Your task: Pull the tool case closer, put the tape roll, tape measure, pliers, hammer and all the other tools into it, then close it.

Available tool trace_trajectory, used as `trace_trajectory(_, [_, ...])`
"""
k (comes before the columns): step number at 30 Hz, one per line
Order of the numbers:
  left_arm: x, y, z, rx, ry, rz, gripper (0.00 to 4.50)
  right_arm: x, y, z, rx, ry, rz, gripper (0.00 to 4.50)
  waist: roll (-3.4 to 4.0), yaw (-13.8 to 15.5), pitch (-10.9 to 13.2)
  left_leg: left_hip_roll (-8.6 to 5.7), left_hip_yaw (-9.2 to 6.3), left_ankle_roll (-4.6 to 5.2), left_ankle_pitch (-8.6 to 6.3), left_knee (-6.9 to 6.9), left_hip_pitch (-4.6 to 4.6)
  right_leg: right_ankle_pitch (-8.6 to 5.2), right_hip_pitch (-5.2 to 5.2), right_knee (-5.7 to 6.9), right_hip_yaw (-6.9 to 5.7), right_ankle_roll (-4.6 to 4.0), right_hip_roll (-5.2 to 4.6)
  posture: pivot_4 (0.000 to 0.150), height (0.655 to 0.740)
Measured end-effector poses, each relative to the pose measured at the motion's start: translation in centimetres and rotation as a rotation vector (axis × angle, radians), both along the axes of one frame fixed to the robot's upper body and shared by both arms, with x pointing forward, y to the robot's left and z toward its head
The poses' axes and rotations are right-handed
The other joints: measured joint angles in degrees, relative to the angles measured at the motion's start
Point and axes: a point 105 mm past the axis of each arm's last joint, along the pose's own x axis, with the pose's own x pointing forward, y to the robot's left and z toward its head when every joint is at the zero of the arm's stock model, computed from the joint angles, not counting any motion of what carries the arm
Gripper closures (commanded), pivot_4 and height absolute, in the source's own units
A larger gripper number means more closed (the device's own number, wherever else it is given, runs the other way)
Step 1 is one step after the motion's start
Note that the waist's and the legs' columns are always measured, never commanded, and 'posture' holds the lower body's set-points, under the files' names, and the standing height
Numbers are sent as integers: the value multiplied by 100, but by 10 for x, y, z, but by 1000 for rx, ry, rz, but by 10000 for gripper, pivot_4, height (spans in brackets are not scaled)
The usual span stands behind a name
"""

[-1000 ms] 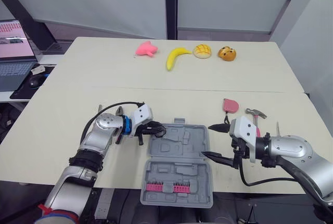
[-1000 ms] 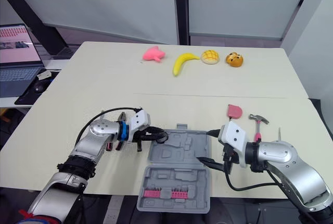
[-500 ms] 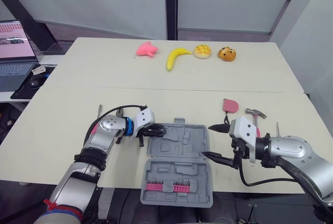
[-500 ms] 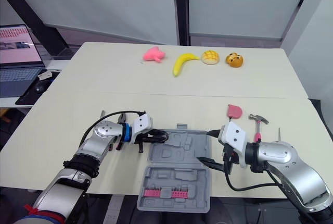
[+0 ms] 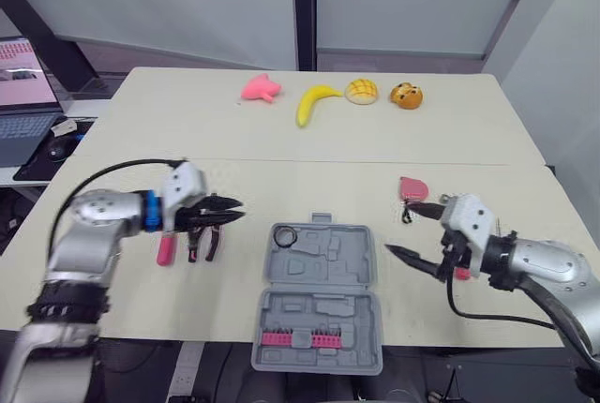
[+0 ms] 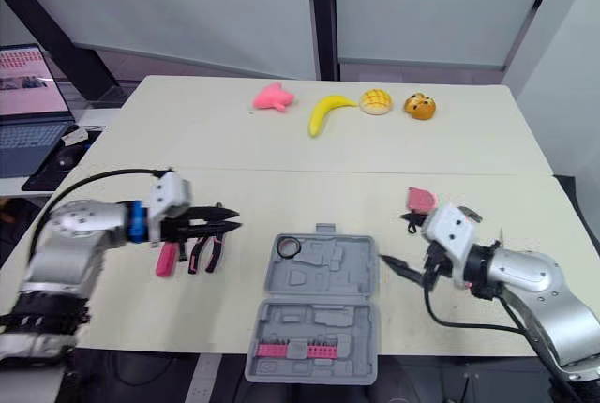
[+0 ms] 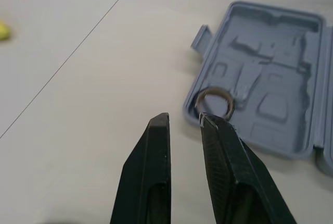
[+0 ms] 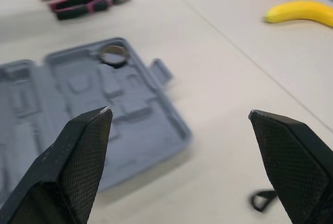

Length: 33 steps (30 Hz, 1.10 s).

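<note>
Left wrist, tape roll [image 7: 214, 102] near end effector [image 7: 183, 117]

Left arm [image 5: 89, 220] and right arm [image 5: 553, 267]: rounded silver-grey metal shells. Blue ring [image 5: 150, 211] on the left wrist. White wrist block [image 5: 466, 213] on each arm. Black cable [image 5: 117, 168] runs from forearm to wrist on both. Left gripper [image 5: 236, 209] and right gripper [image 5: 401, 227]: two tapering black fingers [image 8: 83, 151] each, faces cross-hatched.
</note>
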Motion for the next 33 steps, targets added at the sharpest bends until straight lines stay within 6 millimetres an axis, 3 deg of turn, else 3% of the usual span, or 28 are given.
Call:
trace_trajectory(3, [-14, 34, -10, -6, -7, 149, 35850, 5, -44, -3, -50, -17, -156, 0, 1, 28, 0, -2, 5, 0, 0, 0, 0, 0, 0, -4, 3, 0, -4, 1500, 7400])
trace_trajectory(6, [-28, 61, -18, -16, -16, 285, 30305, 2, -75, -6, -97, -20, -247, 0, 1, 49, 0, 0, 3, 0, 0, -1, 1, 0, 0, -4, 2, 0, -2, 1500, 7400])
trace_trajectory(15, [-79, 126, -54, -59, 90, 604, 1478, -30, -131, -42, -138, 146, -393, 0, 1, 47, 0, 1, 10, 0, 0, -2, 6, -1, 3, -8, 8, -1, -2, 1500, 7400])
trace_trajectory(21, [-89, 134, -68, -72, 117, 674, 159, -51, -142, -61, -151, 240, -400, 0, -3, 55, -2, 3, 10, 0, 0, 0, 30, -1, 32, -18, 7, 2, -2, 1500, 7400])
trace_trajectory(25, [-91, 133, -67, -69, 115, 674, 159, -52, -142, -62, -160, 236, -397, 0, -3, 49, -2, 6, 18, 0, 0, -5, 64, -11, 67, -31, 12, 20, -2, 1500, 7400])
trace_trajectory(30, [-81, 114, -48, -94, 58, 588, 159, -50, -142, -60, -167, 217, -394, 0, -4, 50, -3, 7, 20, -1, 0, -8, 67, -10, 70, -32, 15, 20, -3, 1500, 7400])
trace_trajectory(33, [-68, 90, -33, -111, 22, 481, 159, -47, -132, -60, -148, 207, -374, 0, -4, 52, -3, 7, 18, -1, 0, -8, 67, -10, 71, -32, 14, 20, -2, 1500, 7400])
